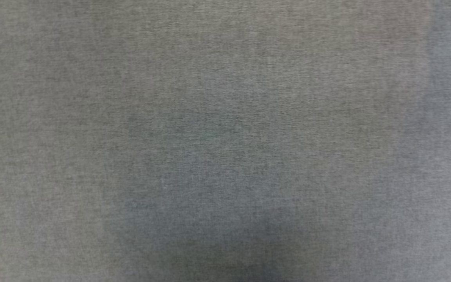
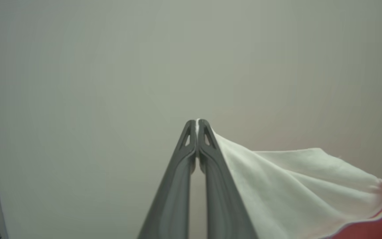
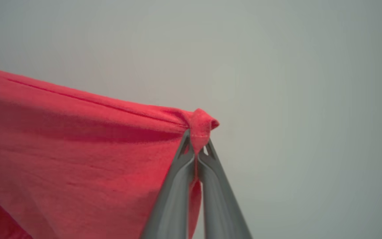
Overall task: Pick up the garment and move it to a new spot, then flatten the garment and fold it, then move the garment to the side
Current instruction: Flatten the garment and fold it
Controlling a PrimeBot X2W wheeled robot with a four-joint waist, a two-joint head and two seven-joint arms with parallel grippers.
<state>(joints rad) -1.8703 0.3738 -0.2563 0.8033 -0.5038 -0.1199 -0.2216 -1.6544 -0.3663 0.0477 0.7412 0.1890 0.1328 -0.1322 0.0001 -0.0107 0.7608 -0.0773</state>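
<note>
My left jaws are pressed shut, pinching the garment [image 2: 293, 192] by a thin edge of its white sleeve, which shows as a sliver between the tips. From there the white cloth drapes away to the right and down, meeting red fabric at the lower right corner of the left wrist view. My right jaws are closed tight too, gripping a bunched red corner [image 3: 200, 124] beside a stitched seam; red cloth spreads left and downward from that pinch. Behind both grips stands a plain pale background [image 3: 310, 83]. My head view looks onto a blurred grey woven surface [image 1: 225, 78], darker toward its lower middle.
</note>
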